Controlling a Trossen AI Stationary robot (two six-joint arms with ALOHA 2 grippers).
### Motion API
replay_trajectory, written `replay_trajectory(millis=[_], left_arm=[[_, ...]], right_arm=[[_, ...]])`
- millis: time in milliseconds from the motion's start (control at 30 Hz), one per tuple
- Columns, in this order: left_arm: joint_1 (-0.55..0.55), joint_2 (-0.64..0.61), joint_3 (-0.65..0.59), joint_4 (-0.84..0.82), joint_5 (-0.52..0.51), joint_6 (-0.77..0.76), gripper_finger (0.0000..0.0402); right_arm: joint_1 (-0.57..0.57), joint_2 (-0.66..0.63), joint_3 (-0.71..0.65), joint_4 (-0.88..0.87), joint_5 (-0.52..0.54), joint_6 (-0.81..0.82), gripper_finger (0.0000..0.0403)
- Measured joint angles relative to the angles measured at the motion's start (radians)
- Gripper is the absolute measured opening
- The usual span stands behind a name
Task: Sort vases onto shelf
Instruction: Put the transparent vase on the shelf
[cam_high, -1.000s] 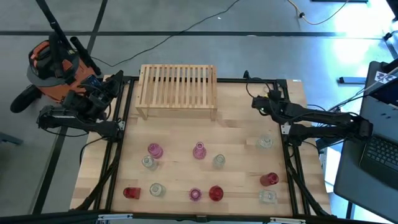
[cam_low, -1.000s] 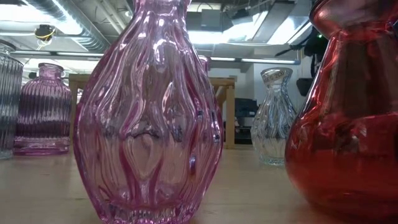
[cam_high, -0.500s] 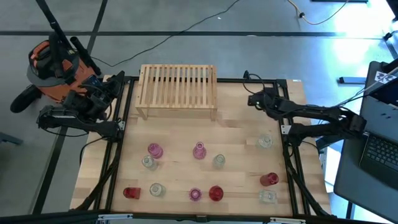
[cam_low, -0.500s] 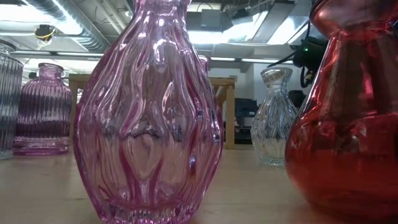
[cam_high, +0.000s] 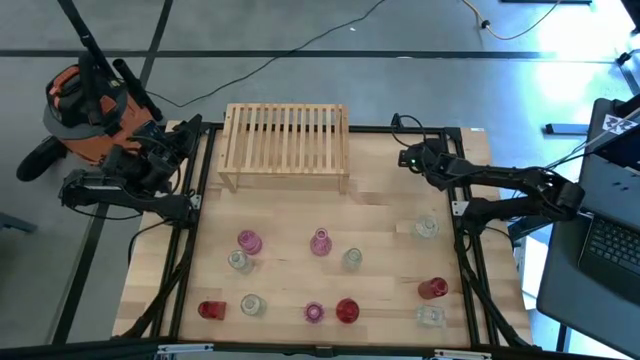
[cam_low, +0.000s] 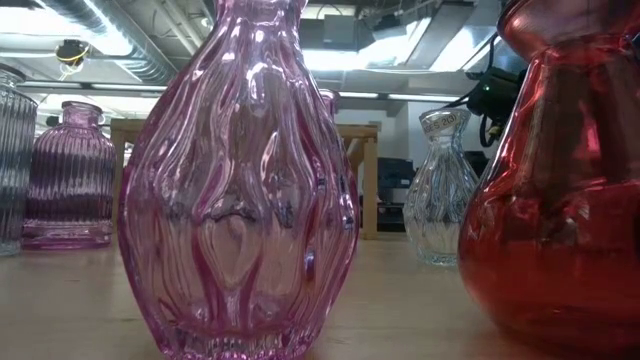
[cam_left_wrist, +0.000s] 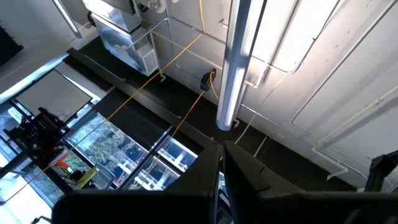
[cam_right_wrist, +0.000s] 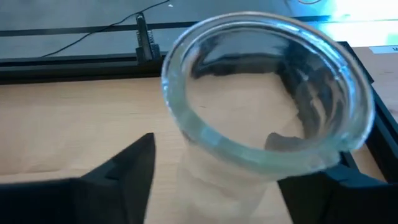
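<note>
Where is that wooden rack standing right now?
From above, the shelf stands at the table's far edge, slightly left of centre, between the two arms, with all the vases nearer the camera side.

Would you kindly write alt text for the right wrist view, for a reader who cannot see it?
A clear glass vase fills the view, seen from above its wide round rim, standing between the right gripper and its two dark fingers on the wooden table. A black frame rail runs along the table's edge behind it.
</note>
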Motion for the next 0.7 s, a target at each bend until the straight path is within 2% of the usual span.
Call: replay_trajectory(millis=[233,700], left_arm=[[0.0,0.0,0.0,-0.007,-0.02,0.001,0.0015],[0.0,0.0,0.0,-0.026,-0.024,0.001,0.0015]], right_arm=[[0.0,0.0,0.001,0.009,0.003,-0.046,0.0128],[0.001,0.0,0.015,0.124,-0.053,-0.223,0.0125]])
